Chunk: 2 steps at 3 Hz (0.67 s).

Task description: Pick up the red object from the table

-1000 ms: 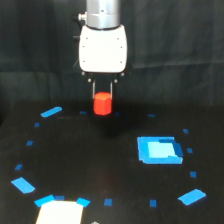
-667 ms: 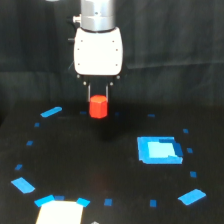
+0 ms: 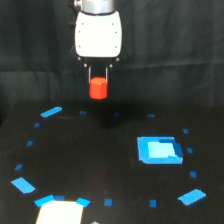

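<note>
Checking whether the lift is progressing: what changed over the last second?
The gripper rose, carrying the red object higher above the table; its grip stayed shut on it. The blue square patch and tape marks stayed put.

The stubby red object [image 3: 98, 88] hangs upright above the black table [image 3: 100, 165], clear of it

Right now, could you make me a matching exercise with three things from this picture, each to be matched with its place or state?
Things:
1. red object
2. blue square patch
3. gripper

Places or states:
A. flat on the table, toward the exterior view's right
B. white body, pointing down, jaws closed on something
C. held in the air above the table

Pairs: 1-C, 2-A, 3-B
</note>
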{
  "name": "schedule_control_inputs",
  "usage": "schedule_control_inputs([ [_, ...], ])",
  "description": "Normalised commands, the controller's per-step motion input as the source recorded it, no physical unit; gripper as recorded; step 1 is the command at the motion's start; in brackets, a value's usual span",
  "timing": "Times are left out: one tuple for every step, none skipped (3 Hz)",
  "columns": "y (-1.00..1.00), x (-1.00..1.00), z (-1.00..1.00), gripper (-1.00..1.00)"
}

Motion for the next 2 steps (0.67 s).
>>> schedule_control_inputs([
  [-1.00,0.46,-1.00,-0.27],
  [-1.00,-1.00,1.00,-1.00],
])
